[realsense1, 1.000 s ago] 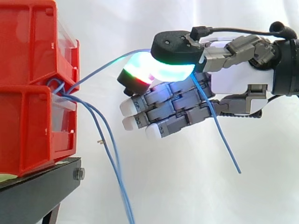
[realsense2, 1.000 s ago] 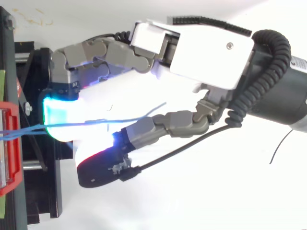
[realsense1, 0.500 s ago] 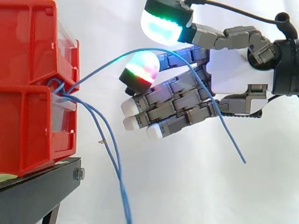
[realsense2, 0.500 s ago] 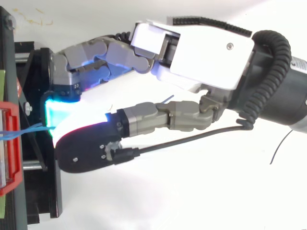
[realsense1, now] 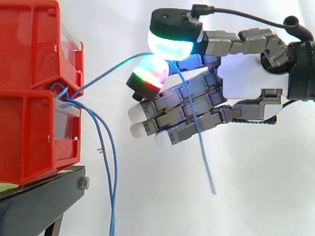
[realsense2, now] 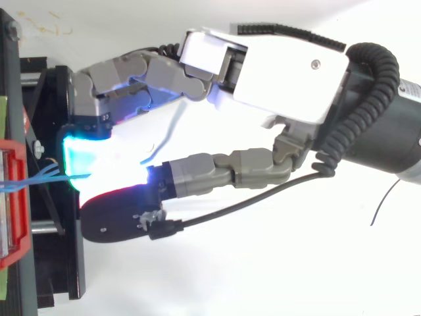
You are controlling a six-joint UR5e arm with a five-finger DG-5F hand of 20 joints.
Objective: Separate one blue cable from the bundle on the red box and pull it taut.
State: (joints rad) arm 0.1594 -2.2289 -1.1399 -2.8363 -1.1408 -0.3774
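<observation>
- The hand [realsense1: 246, 83] is reaching in from the right, level with the seam between the two stacked red bins [realsense1: 29, 59] on the black stand [realsense1: 44, 201].
- The bundle [realsense1: 61, 94] is coming out of that seam at the bins' front edge.
- One blue cable [realsense1: 113, 66] is climbing away from the bundle in a shallow arc towards the hand. It is bowed, not straight.
- That cable is running in between the thumb pad [realsense1: 172, 42], glowing cyan-green on top, and the finger pad [realsense1: 150, 73], glowing red-green just under it.
- In the side view the two pads are meeting, so the cable is being pinched between them.
- Past the pinch, the cable is draping down across the front of the other fingers [realsense1: 182, 120]. Its free end is hanging loose below the hand.
- Those other fingers are lying nearly straight and stacked, tips pointing at the bins, holding nothing.
- The two other cables [realsense1: 112, 172] are dropping from the bundle, close together, well clear of the hand.
- In the top view the cables [realsense2: 39, 176] are fanning out from the bin edge to the glowing pads, just beside them.
</observation>
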